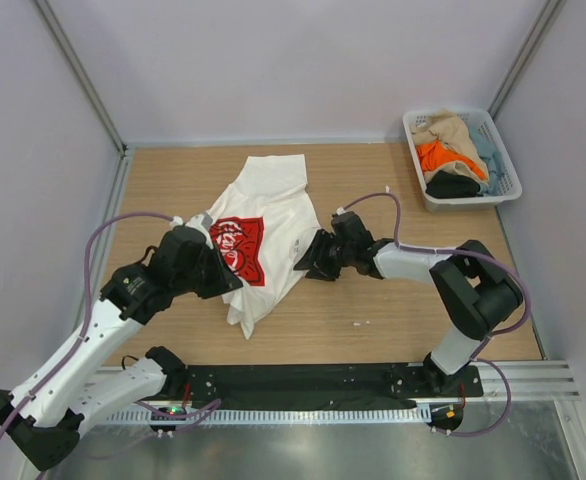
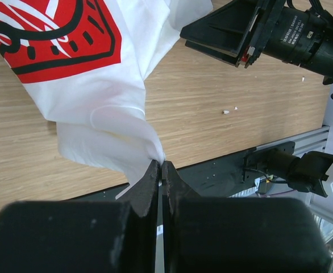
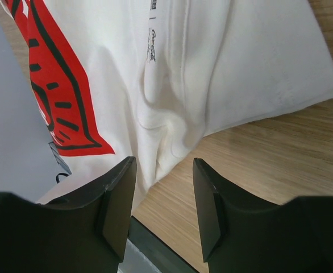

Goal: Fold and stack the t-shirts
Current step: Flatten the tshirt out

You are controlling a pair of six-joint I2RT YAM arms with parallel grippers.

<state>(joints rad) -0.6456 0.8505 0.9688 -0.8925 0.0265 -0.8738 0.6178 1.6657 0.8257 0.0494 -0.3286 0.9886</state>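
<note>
Pinching white t-shirt (image 1: 268,210) corner, my left claw (image 2: 159,166) clamped; shirt crumpled mid-frame on bench (image 1: 393,300). My right claw (image 3: 163,170) gapes empty at its edge. I fear shallow pinch slips, one-sided pull bunches cloth.

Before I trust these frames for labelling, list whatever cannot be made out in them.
Top view: the left arm covers the left tool and part of the white t-shirt's red graphic.
Top view: the shirts in the basket overlap, so their count is unclear.
Right wrist view: the small print on the shirt is too small to read.
Left wrist view: the top edge crops the shirt.
</note>
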